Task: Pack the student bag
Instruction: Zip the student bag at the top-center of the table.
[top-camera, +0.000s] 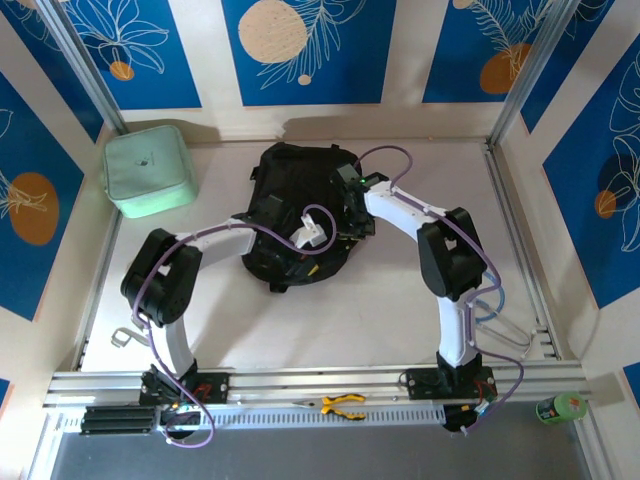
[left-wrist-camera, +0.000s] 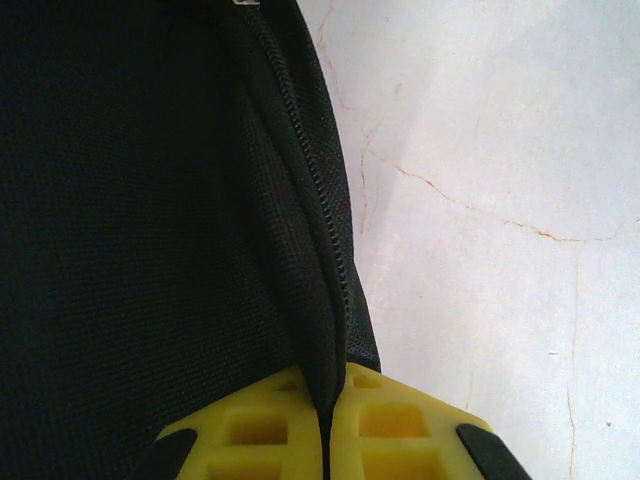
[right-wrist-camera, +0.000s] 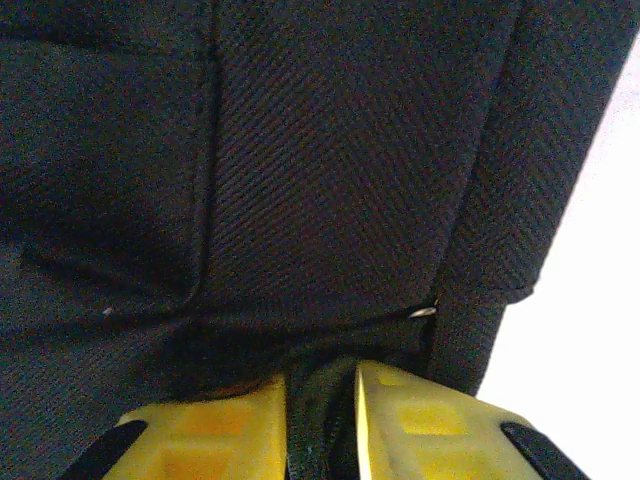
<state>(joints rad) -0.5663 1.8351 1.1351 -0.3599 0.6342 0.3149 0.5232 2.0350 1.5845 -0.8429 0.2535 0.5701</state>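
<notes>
I see large black soft fabric backpack (top-camera: 300, 215) mid pale cracked worktop (left-wrist-camera: 480, 200), toward far edge. My left gripper (left-wrist-camera: 325, 405) pinched tight on its zipper seam; right gripper (right-wrist-camera: 320, 405) nearly closed, clamping fabric fold. Blue leaf-print wall panels (top-camera: 305, 50) around.

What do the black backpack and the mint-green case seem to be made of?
The backpack: matte woven synthetic fabric, probably nylon or polyester; the weave and a coil zipper show. The mint-green case: soft fabric or faux leather, smooth look; too small to tell.
</notes>
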